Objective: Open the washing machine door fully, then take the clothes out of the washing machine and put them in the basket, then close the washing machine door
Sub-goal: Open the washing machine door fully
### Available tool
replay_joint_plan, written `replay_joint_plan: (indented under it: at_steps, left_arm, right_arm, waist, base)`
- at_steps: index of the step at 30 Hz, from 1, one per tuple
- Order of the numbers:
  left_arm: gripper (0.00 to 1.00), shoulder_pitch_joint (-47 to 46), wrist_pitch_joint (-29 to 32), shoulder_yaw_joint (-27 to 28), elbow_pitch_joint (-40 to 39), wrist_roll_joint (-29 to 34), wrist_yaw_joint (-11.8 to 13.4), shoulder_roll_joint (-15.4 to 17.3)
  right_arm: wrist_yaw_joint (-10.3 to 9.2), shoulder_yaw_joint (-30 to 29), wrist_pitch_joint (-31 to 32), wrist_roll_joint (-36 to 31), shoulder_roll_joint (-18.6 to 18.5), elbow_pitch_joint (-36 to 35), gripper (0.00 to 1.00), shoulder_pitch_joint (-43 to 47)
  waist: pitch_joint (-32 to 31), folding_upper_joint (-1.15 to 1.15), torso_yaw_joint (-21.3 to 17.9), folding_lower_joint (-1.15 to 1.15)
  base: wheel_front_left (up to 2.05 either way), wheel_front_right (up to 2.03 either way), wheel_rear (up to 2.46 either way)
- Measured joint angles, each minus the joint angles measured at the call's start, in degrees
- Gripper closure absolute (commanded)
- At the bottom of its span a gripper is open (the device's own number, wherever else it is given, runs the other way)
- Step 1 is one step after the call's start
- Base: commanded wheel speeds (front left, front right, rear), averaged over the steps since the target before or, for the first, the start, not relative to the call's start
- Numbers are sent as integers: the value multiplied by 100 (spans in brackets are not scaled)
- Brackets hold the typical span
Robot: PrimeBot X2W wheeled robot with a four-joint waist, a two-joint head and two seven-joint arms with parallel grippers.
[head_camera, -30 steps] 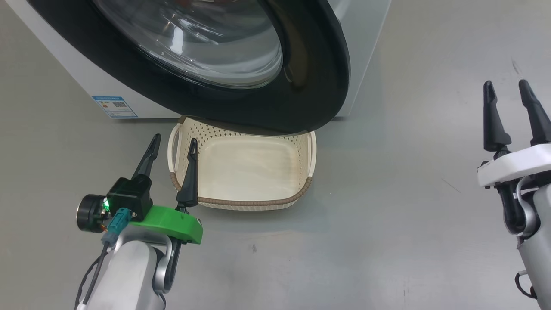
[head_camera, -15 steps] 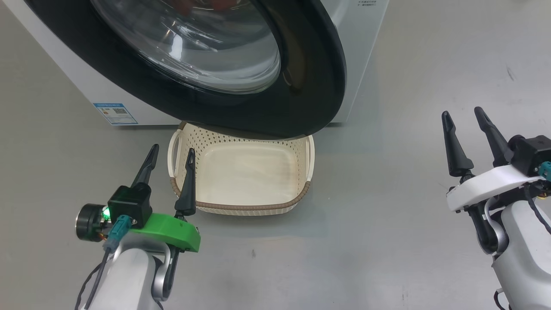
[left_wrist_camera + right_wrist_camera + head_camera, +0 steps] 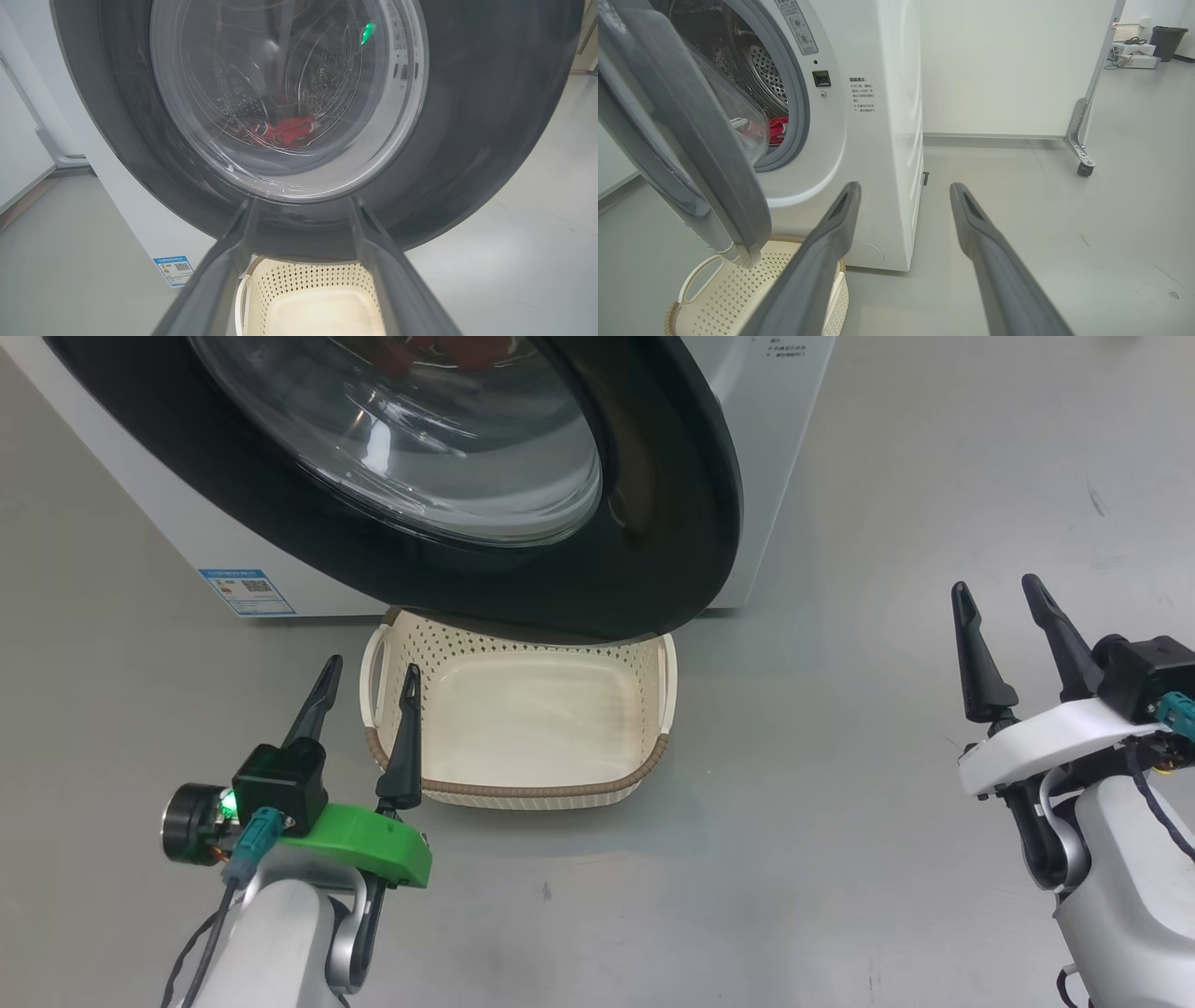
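**Head view.** The washing machine [image 3: 775, 448] stands on the floor [image 3: 840, 821] towards its far left. The washing machine door [image 3: 420, 476] is swung partway out from the front and overhangs the far edge of the basket [image 3: 532, 791]. The basket sits on the floor just in front of the machine and has nothing in it. The left claw [image 3: 372, 667] hangs beside the basket's left handle with its fingers spread wide and nothing between them. The right claw [image 3: 994, 586] is well apart on the right over bare floor, likewise spread and empty. A blue label sticker [image 3: 247, 591] marks the machine's lower front.

**Left wrist view.** The left claw [image 3: 303, 201] looks straight at the door's glass bowl. Through the glass, the clothes [image 3: 285, 132] lie as a red heap at the bottom of the perforated drum [image 3: 327, 70].

**Right wrist view.** The right claw [image 3: 904, 186] points past the machine's right front corner. The gap between the door and the grey rubber ring [image 3: 796, 102] shows the door ajar, not fully open. Red fabric is visible inside.

**Progress.** The opening step appears only partly done, and neither claw touches the door. Widening the door, moving the clothes to the basket and closing the door all remain.
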Motion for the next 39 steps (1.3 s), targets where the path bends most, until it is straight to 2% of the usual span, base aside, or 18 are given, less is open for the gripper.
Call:
replay_joint_plan:
  at_steps: [12,13,14,27,34,36,39]
  left_arm:
    - [0,5,0,24,8,25,-7,0]
    - [0,5,0,24,8,31,-7,0]
    - [0,5,0,26,8,34,-7,0]
    - [0,7,0,53,0,40,-24,0]
    - [0,5,0,70,-12,41,-24,0]
    - [0,5,0,69,-19,41,-25,0]
    - [0,4,0,60,-34,41,-34,0]
  right_arm:
    - [7,-180,0,-126,110,-30,0,52]
    - [10,-198,0,-127,114,-31,58,53]
    - [16,-214,0,-127,119,-34,100,53]
    - [182,-433,0,20,334,-31,100,103]
    - [414,-1200,23,2086,1196,110,100,59]
    - [414,-1410,199,2735,1327,119,100,-64]
    - [414,-1637,555,3606,1329,116,100,-352]
  waist:
    - [-1,0,-45,0]
    - [-1,0,-48,0]
    - [0,0,-49,0]
    - [30,0,-62,0]
    - [68,0,-49,0]
    - [78,0,-39,0]
    - [93,0,-17,0]
  base:
    - [0,0,0]
    - [0,0,0]
    - [0,0,0]
    - [0,0,0]
    - [0,0,0]
    - [0,0,0]
    - [0,0,0]
